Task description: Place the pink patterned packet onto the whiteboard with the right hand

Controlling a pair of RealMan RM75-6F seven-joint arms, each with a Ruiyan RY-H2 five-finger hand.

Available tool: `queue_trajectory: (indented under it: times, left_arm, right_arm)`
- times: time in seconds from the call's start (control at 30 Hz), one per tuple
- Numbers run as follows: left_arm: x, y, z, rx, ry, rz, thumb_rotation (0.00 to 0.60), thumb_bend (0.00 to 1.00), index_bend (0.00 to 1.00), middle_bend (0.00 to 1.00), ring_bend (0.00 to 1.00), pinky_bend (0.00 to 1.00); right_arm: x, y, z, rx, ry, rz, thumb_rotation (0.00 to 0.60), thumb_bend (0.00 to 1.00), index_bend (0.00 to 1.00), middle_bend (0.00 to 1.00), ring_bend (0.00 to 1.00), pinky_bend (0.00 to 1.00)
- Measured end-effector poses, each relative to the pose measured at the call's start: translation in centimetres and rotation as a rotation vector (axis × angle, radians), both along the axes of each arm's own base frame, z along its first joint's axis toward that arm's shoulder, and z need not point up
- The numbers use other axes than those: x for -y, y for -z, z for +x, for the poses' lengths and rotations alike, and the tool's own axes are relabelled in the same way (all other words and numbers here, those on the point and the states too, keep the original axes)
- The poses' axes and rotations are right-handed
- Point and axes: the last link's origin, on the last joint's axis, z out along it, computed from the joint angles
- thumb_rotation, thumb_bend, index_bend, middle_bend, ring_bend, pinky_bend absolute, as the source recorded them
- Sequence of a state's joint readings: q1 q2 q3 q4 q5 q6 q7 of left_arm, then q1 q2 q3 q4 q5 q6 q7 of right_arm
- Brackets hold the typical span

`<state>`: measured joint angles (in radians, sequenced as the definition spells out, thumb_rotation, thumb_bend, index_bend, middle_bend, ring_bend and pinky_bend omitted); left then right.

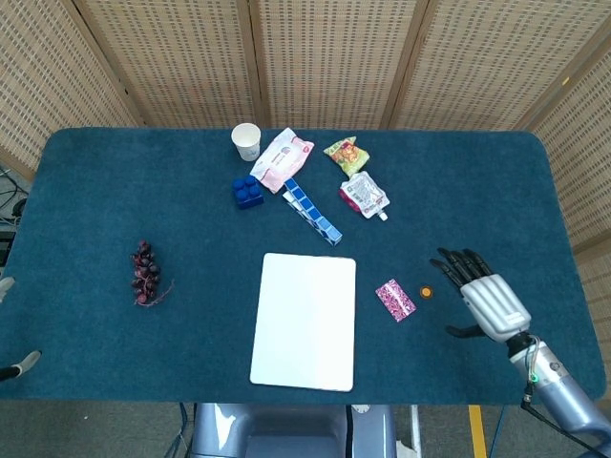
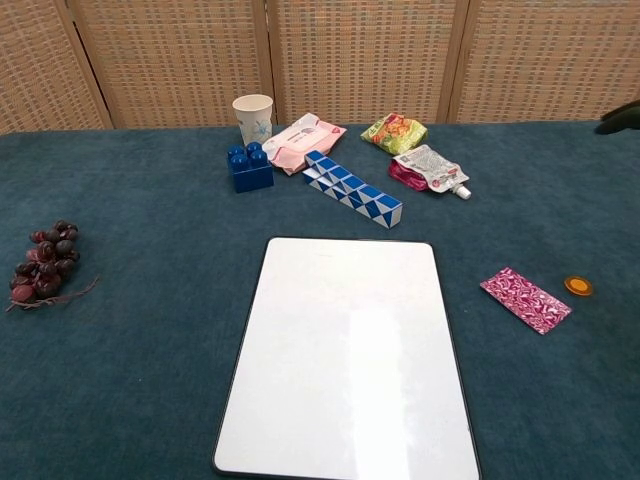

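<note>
The right hand's dark fingers (image 1: 460, 263) are spread and hold nothing, with the silver-backed right hand (image 1: 487, 298) hovering near the small orange disc (image 1: 427, 290). The flat pink patterned packet (image 1: 395, 300) lies on the blue felt worktop (image 1: 86, 191), just right of the white rectangular whiteboard (image 1: 304, 321). Best to come down over the packet's middle, pinch its long edges, and avoid the disc.

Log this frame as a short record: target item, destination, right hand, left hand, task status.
target item: pink patterned packet, flat on the table, right of the whiteboard, not touching it
destination: whiteboard, nothing on it
right hand: right hand, fingers spread, holding nothing, right of the packet and the small orange disc
left hand: only a sliver at the head view's left edge; state unclear
task status: packet not yet grasped
</note>
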<state>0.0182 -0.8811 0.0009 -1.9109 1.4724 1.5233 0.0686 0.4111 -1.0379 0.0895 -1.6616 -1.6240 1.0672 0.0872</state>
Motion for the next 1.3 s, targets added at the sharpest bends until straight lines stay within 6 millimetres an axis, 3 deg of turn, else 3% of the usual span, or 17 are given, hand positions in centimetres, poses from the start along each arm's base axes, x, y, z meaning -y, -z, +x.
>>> queue_trajectory:
  times: [0.27,0.4,0.7,1.3]
  left_arm:
    - [-0.9,0.6,-0.8,-0.010,-0.040,-0.023,0.600,0.00,0.00,0.00,0.00,0.00]
    - [-1.3,0.8,-1.1,-0.012,-0.057,-0.027,0.600,0.00,0.00,0.00,0.00,0.00]
    - [-2.0,1.1,-1.8,-0.013,-0.091,-0.039,0.600,0.00,0.00,0.00,0.00,0.00]
    - [-2.2,1.5,-2.1,-0.020,-0.105,-0.056,0.600,0.00,0.00,0.00,0.00,0.00]
  right_arm:
    - [4.4,3.1,3.9,-0.150,-0.123,0.133,0.600,0.00,0.11,0.00,0.00,0.00]
    - [6.2,4.6,4.6,-0.237,-0.172,0.151,0.600,0.00,0.13,0.00,0.00,0.00]
    - [8.0,7.6,3.4,-0.319,-0.169,0.183,0.600,0.00,0.23,0.00,0.00,0.00]
    - [7.8,10.8,1.3,-0.272,-0.110,0.197,0.600,0.00,0.23,0.00,0.00,0.00]
